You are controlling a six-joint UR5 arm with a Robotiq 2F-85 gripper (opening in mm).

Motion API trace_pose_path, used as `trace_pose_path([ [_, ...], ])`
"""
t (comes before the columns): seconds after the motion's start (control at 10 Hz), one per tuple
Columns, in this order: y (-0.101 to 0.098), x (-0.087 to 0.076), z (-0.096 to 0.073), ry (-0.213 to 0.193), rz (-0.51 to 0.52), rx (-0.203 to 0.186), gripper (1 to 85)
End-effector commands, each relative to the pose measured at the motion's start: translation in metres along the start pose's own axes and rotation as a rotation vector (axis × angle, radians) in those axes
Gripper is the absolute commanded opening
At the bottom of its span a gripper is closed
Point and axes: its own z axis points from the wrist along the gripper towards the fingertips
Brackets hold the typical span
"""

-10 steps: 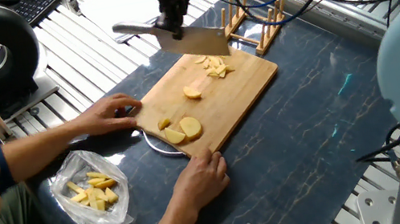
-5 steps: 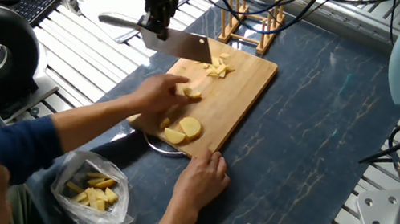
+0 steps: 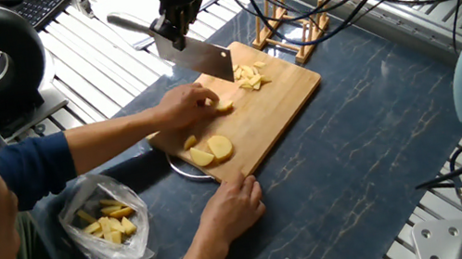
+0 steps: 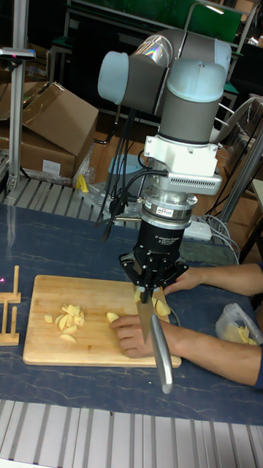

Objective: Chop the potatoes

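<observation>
**One cleaver up, potatoes on the board**

One cleaver (image 3: 191,49) sits clamped in my claw (image 3: 174,28), blade hanging above the near end of the cutting board (image 3: 278,103). A heap of chopped potatoes (image 3: 249,77) lies near the board's far corner; bigger potato slices (image 3: 211,151) rest at its near edge. A person's hand (image 3: 180,108) touches one potato piece (image 3: 223,106) mid-board; the other hand (image 3: 234,206) steadies the board's near corner on the counter (image 3: 356,146).

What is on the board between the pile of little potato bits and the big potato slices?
In the fixed view, one potato piece lies there, with the person's hand touching it.
</observation>
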Motion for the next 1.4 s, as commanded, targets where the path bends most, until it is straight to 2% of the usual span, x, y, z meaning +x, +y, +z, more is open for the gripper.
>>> trace_pose_path([
  [0.0,0.010,0.003,-0.007,0.005,0.028,-0.032,1.0],
  [0.1,0.018,0.003,-0.007,0.005,0.047,-0.065,1.0],
  [0.2,0.023,0.003,-0.007,0.005,0.059,-0.081,1.0],
  [0.5,0.025,0.003,-0.008,0.005,0.056,-0.084,1.0],
  [0.6,0.024,0.002,-0.008,-0.002,0.044,-0.080,1.0],
  [0.7,0.014,0.002,-0.007,-0.003,0.009,-0.040,1.0],
  [1.1,0.004,0.005,-0.006,0.005,-0.037,0.017,1.0],
  [1.3,0.014,0.009,-0.009,0.009,-0.012,-0.005,1.0],
])
